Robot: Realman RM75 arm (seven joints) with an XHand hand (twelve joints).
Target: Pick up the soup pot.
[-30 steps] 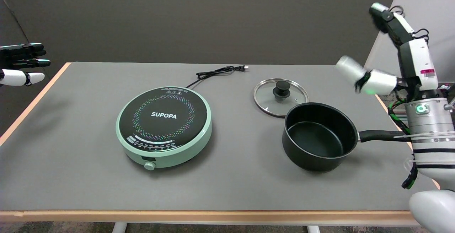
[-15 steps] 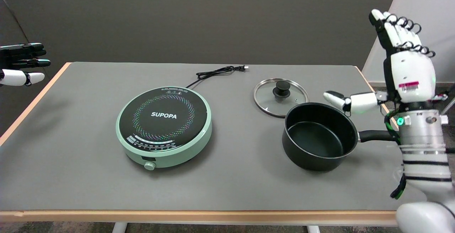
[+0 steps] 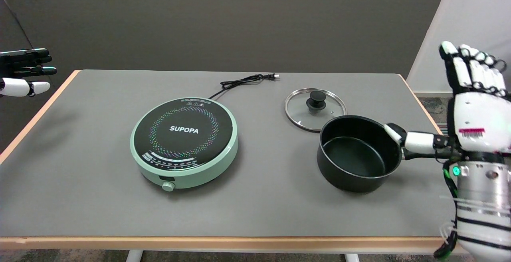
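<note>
While soup pot [image 3: 358,153] sits empty beside glass lid [image 3: 315,108], right hand [image 3: 467,114] spread wide, holding nothing.

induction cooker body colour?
Mint green body with a black top, on the induction cooker; clearest in the head view.

The green induction cooker [image 3: 184,142] reads "SUPOPA" in white letters
</note>
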